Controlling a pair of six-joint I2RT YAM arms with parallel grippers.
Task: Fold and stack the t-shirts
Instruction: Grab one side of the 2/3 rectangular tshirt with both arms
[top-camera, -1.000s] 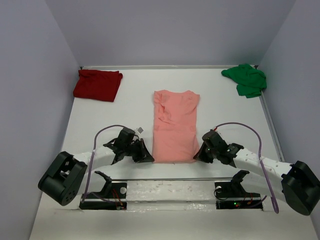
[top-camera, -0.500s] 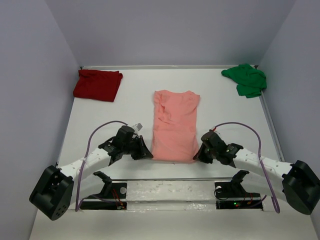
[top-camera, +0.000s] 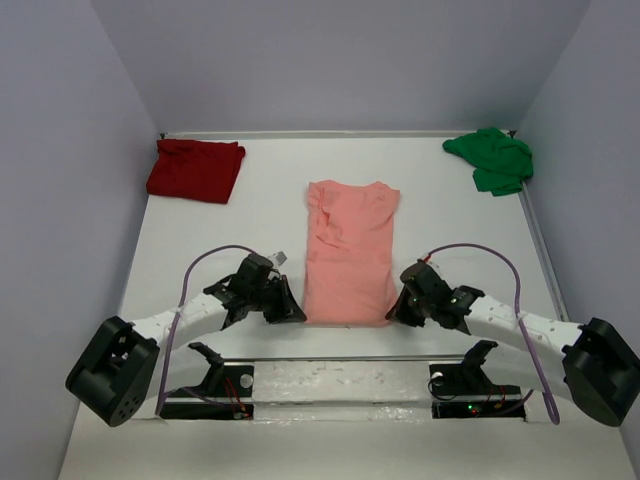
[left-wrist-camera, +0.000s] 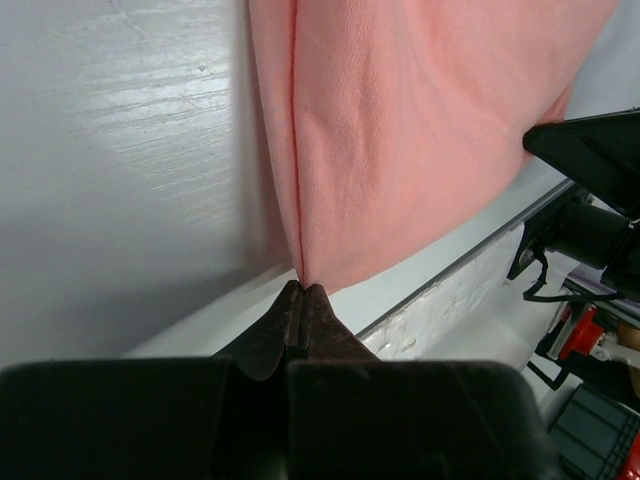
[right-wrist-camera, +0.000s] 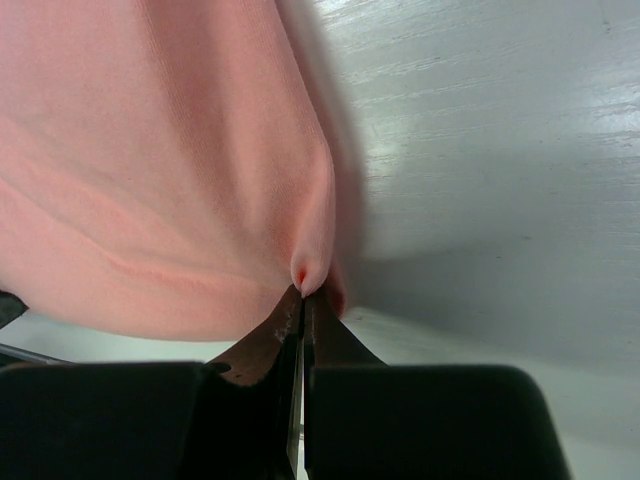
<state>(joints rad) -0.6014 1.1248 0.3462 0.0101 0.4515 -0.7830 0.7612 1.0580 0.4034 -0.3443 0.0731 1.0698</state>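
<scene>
Salmon-pink t-shirt (top-camera: 349, 255) — corners pinched (jaws closed) by left end effector (left-wrist-camera: 302, 292), right end effector (right-wrist-camera: 302, 290).

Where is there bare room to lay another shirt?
Bare patches: between the dark red shirt and salmon-pink shirt, and between that and the green shirt. Crowded near edge: left claw and right claw pinch its corners.

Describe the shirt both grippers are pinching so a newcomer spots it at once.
On the white table, look at the centre: the salmon-pink t-shirt, folded long and narrow. The left gripper and right gripper each pinch a near corner of it; the dark red t-shirt and bright green t-shirt lie in the far corners.
</scene>
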